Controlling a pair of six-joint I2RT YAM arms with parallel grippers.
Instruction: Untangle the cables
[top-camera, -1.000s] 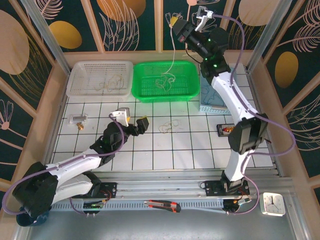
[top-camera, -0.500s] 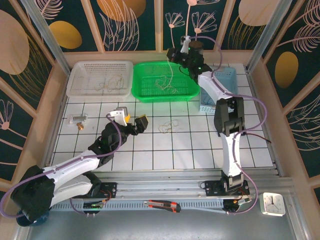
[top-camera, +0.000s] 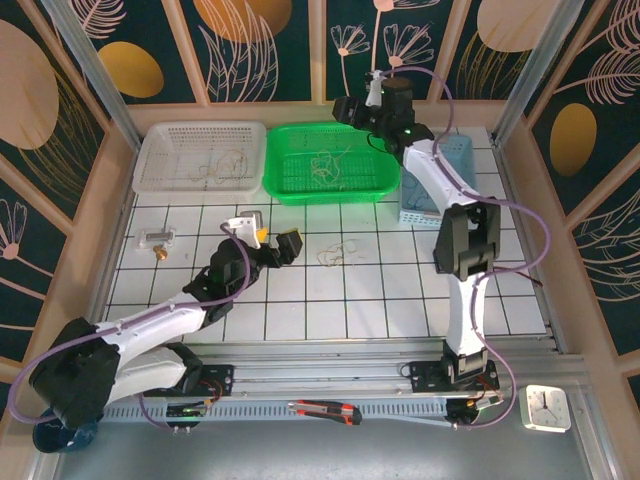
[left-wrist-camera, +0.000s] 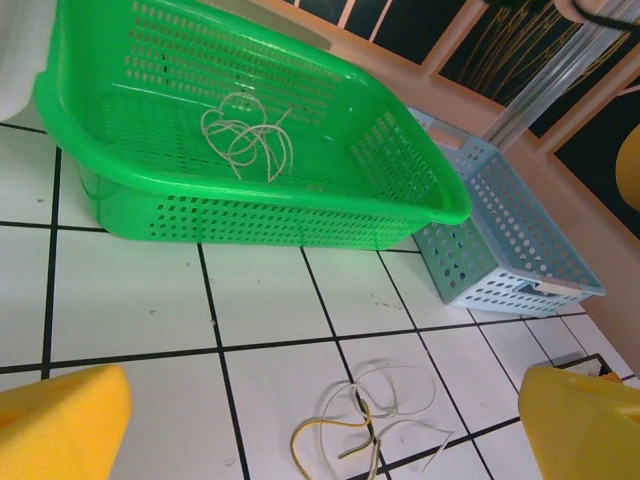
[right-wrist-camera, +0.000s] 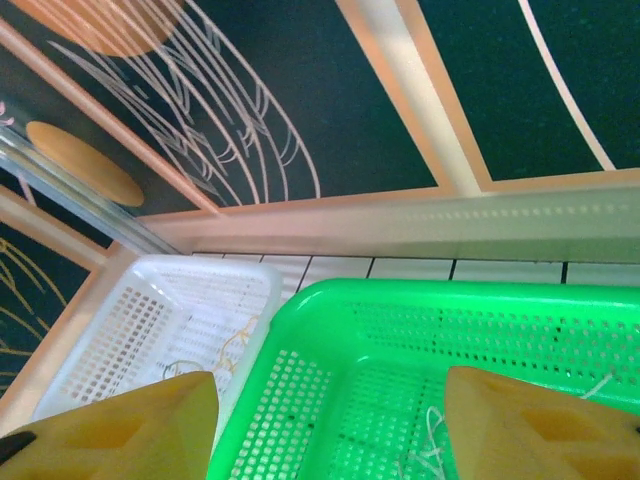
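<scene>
Overhead, three containers are sitting along the far edge of the white tiled tabletop (top-camera: 330, 300): a white perforated plastic basket (top-camera: 160, 150) on the left, a bright green perforated plastic basket (top-camera: 290, 185) in the middle and a light blue perforated plastic basket (top-camera: 417, 207) on the right, partly behind the right arm. The white basket is holding a few thin tan cords (top-camera: 225, 165), and the green one is holding a small tangle of thin whitish cords (top-camera: 330, 163). A loose clump of thin white and tan cords (top-camera: 340, 252) is lying on bare tiles near the middle of the tabletop, in front of the green basket and well apart from it. The left hand (top-camera: 272, 243) is hovering just left of that clump with its fingers spread wide and nothing between them. The right hand (top-camera: 352, 108) is hanging over the far rim of the green basket, its fingers also parted and gripping nothing. The left wrist view is bringing out the clump's separate strands, white ones looping over a tan one, between its yellow pads (left-wrist-camera: 60, 425), and the whitish loops on the green basket's floor. The right wrist view is looking down past its own yellow pads (right-wrist-camera: 120, 425) into the white basket, where a tan strand is curling near the wall beside the green basket.
</scene>
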